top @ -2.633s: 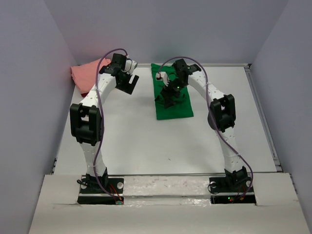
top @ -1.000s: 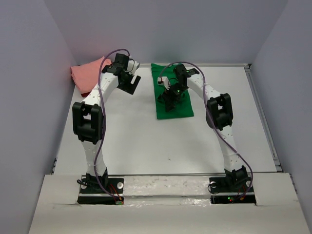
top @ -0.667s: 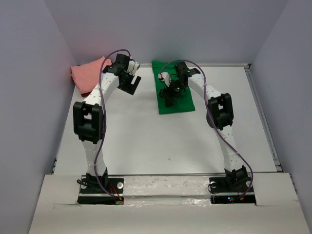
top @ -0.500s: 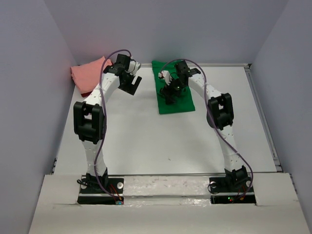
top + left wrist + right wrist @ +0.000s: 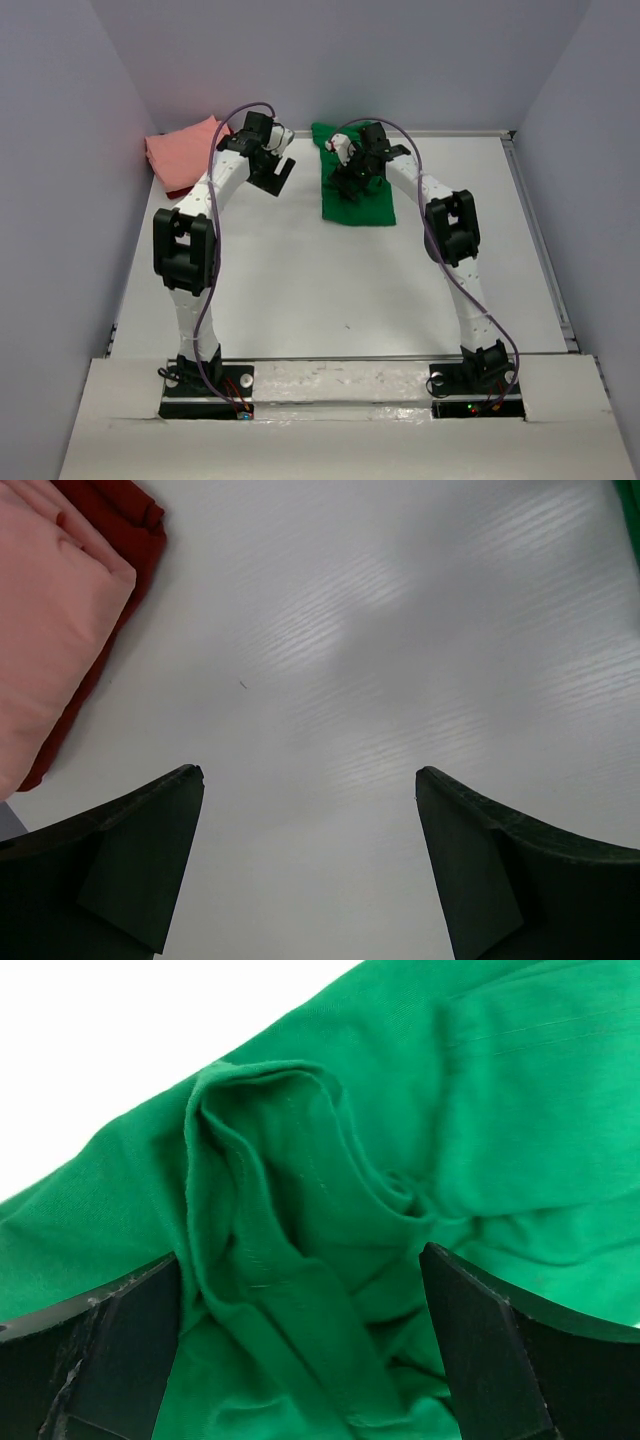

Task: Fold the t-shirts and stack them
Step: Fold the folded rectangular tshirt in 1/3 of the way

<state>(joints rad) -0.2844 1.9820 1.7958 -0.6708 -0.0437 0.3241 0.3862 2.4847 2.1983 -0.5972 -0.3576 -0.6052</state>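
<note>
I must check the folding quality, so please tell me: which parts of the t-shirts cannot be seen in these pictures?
- Top view: the right gripper covers the middle of the green t-shirt.
- Top view: the dark red t-shirt lies mostly under the salmon pink t-shirt.
- Left wrist view: the picture's edge cuts off both.

My right tool (image 5: 352, 178) is down on the green t-shirt (image 5: 362, 207), over its far half, and the rest of the cloth lies flat on the near side of the fingers. My left tool (image 5: 272, 176) hangs over bare table (image 5: 330, 290) with its jaws spread, apart from the green cloth to its right. Off to its left I see the folded salmon pink t-shirt (image 5: 183, 150), with a dark red t-shirt (image 5: 177, 190) peeking out underneath.
</note>
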